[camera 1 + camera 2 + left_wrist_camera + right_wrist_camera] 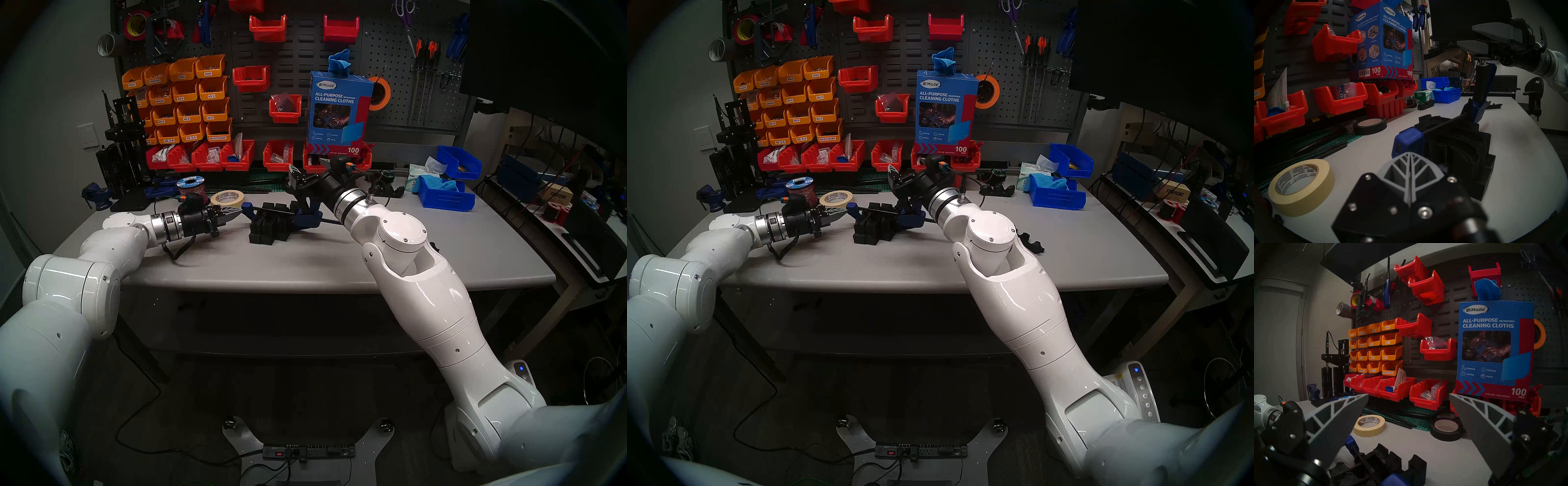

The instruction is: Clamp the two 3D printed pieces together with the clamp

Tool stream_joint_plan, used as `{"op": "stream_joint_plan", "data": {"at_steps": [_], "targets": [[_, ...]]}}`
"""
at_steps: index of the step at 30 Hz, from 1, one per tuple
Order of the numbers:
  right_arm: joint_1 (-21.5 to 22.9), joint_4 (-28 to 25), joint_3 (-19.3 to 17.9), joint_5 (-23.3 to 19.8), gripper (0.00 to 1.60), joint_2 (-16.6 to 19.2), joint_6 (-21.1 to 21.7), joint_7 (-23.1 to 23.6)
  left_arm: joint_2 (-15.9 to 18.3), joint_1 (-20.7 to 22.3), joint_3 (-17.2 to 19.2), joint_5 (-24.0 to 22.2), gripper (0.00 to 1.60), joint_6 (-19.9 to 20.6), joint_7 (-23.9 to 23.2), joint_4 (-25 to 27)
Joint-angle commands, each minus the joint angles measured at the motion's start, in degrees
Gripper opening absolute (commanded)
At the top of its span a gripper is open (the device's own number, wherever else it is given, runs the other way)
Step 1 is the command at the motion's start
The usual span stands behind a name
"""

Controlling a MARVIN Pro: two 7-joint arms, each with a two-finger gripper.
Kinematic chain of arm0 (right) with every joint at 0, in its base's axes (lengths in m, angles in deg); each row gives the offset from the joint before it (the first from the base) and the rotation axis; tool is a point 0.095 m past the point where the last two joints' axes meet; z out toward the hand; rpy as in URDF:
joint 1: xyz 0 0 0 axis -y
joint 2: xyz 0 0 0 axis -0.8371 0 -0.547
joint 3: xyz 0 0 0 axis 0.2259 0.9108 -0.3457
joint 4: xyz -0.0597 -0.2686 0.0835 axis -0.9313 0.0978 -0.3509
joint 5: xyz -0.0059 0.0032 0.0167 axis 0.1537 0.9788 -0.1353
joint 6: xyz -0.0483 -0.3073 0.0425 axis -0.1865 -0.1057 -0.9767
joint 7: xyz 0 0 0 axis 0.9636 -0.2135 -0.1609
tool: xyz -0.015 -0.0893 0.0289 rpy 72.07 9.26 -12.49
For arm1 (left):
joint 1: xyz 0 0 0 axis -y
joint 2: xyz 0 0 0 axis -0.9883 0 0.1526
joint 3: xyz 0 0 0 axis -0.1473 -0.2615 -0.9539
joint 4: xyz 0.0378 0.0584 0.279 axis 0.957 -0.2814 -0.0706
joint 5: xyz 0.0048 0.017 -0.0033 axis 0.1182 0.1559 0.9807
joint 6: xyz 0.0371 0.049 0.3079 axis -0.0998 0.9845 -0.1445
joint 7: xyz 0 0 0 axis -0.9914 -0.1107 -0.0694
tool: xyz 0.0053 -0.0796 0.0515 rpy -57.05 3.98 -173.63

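Two black 3D printed pieces (269,226) (1459,149) (1383,461) sit side by side mid-table. The clamp (281,212) lies over them, its thin bar across their tops. One blue jaw (1407,144) hangs off their left side, and the blue trigger handle (1481,88) stands up at their right. My left gripper (237,213) (1409,154) is shut on nothing, its tips right at the left blue jaw; whether they touch it I cannot tell. My right gripper (293,176) (1408,394) (1464,38) hovers open above the handle, clear of it.
A cream masking tape roll (227,198) and a wire spool (190,185) lie behind my left gripper. A black tape roll (1369,125) and a green cutting mat (1407,414) lie further back. Blue bins (444,193) stand at the back right, and red bins (203,157) line the pegboard.
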Motion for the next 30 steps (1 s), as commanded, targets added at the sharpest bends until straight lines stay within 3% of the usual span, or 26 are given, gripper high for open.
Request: {"op": "stream_joint_plan", "data": {"at_steps": [1, 30], "targets": [[0.0, -2.6, -1.2, -0.2, 1.60, 0.6, -0.4, -0.3, -0.1, 2.8, 0.6, -0.6, 0.00, 0.1, -0.2, 0.9], [-0.9, -2.4, -1.1, -1.1, 1.60, 0.6, -0.5, -0.2, 1.4, 4.2, 1.0, -0.4, 0.00, 0.8, -1.3, 1.5]]}}
